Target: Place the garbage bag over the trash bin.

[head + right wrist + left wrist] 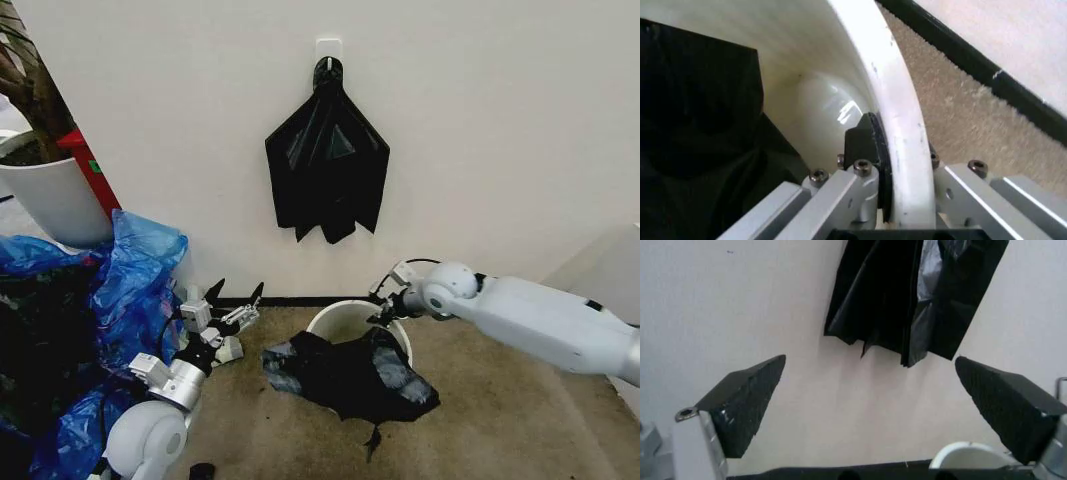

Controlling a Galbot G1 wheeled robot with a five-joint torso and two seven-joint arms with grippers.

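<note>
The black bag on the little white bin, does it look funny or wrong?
Yes. The glossy black plastic garbage bag lies crumpled over only the near side of the round white plastic trash bin, spilling onto the floor, so the far rim is bare. The right gripper is clamped on that rim; the left gripper is open nearby.

Illumination is even, diffuse and moderately bright across the plain off-white wall (480, 130). The glossy black plastic bags hanging on the wall hook (328, 165) cast no hard shadow; grey sheen marks their folds. The thin black plastic garbage bag draped on the bin (350, 375) shows pale highlights on its creases. In the left wrist view, the black wedge-shaped fingertips (747, 402) are clear-edged and fairly sharp. In the right wrist view, a specular spot lies inside the smooth round white plastic trash bin (840, 107), and the beige carpet floor (960, 110) appears grainy.
</note>
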